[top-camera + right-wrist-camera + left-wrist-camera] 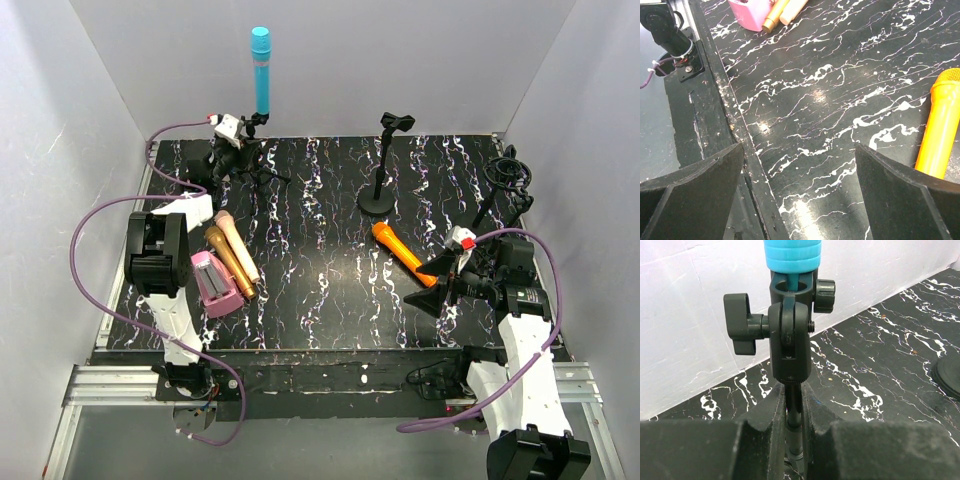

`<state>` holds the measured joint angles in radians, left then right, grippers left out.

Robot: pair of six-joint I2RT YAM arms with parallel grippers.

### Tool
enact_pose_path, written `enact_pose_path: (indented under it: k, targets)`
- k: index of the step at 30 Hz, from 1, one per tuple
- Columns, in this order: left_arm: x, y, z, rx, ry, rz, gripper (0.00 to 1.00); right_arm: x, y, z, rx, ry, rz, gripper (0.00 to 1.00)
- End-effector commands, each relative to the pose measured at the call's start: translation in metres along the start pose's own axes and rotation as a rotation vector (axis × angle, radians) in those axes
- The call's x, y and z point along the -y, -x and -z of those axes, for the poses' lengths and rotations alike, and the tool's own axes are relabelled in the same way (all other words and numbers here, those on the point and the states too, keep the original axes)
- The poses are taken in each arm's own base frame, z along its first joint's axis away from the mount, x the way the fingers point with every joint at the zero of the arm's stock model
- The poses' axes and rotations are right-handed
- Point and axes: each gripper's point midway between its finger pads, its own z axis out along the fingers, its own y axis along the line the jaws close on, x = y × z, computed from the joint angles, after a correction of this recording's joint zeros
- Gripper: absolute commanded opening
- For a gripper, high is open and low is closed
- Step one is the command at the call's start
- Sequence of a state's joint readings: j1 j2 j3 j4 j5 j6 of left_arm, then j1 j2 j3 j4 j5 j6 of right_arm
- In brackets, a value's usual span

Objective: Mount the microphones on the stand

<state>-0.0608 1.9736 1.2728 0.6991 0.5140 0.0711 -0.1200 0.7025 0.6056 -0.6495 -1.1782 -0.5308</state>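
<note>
Clamps the left gripper (794, 432) on the stand pole (792, 396), just below the upright cyan microphone (792, 255) in its clip (790, 290). Holds the right gripper (800, 185) spread wide, orange microphone (940, 125) on the table (830, 75) beside one finger.

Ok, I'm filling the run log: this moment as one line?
left gripper: shut on stand | blue microphone: upright in its clip | right gripper: open beside orange microphone | other stand: empty
</note>
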Motion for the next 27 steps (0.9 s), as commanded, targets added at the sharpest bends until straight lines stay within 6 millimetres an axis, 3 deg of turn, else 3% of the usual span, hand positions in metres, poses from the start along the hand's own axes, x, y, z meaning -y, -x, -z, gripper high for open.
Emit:
enact_pose_path:
  k: [1, 11, 19, 23, 27]
  targets:
    - [-0.011, -0.006, 0.001, -0.024, 0.016, -0.026, 0.00, 0.001, 0.002, 0.001, 0.012, 0.000, 0.014, 0.98]
    - [-0.012, -0.012, 0.005, -0.034, 0.025, 0.026, 0.23, 0.002, 0.003, 0.003, 0.021, -0.007, 0.016, 0.98]
    - [-0.015, -0.011, 0.007, -0.036, 0.031, 0.040, 0.35, 0.001, 0.005, 0.003, 0.025, -0.007, 0.021, 0.98]
    - [-0.014, -0.005, 0.010, -0.029, 0.032, 0.038, 0.47, 0.002, 0.004, 0.004, 0.025, -0.011, 0.020, 0.98]
    - [-0.017, 0.004, 0.018, -0.019, 0.063, 0.032, 0.66, 0.001, 0.005, 0.004, 0.026, -0.012, 0.028, 0.98]
